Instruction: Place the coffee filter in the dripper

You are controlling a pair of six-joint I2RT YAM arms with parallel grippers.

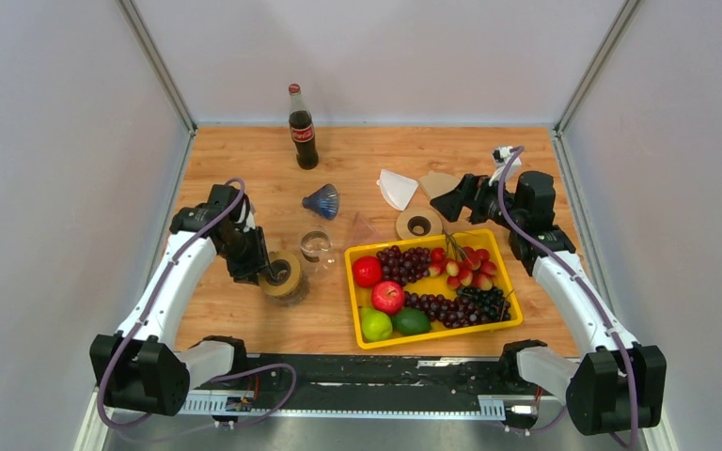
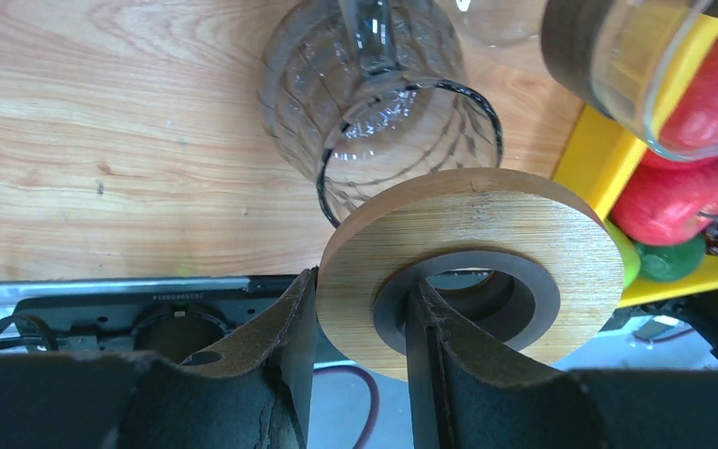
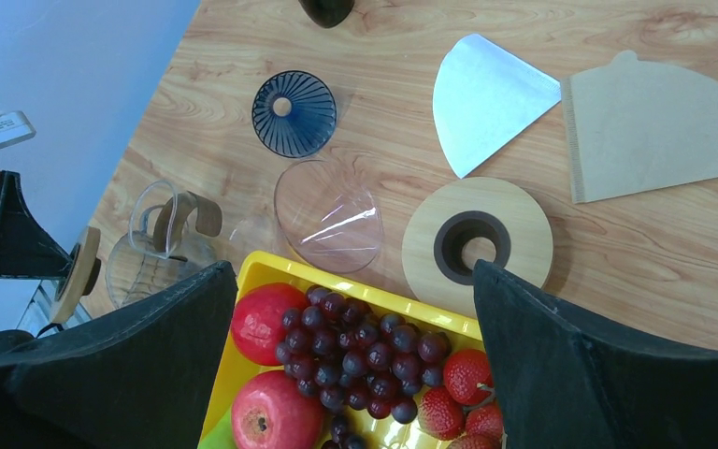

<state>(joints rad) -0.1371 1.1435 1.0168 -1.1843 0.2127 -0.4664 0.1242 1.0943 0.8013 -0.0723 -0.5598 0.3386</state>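
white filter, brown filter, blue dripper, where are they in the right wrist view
white filter (image 3: pixel 486 98), right wrist view, paper's middle
brown filter (image 3: pixel 659 122), right wrist view, flat centre
blue dripper (image 3: pixel 301 120), right wrist view, ribbed wall

The wooden ring (image 2: pixel 524 234) looks matt, the glass jug (image 2: pixel 374 103) glossy.

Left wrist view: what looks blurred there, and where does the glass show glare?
Left wrist view: the left pincer fingers near the lens look soft, the wooden ring sharp; right wrist view: a white glare streak crosses the clear dripper.
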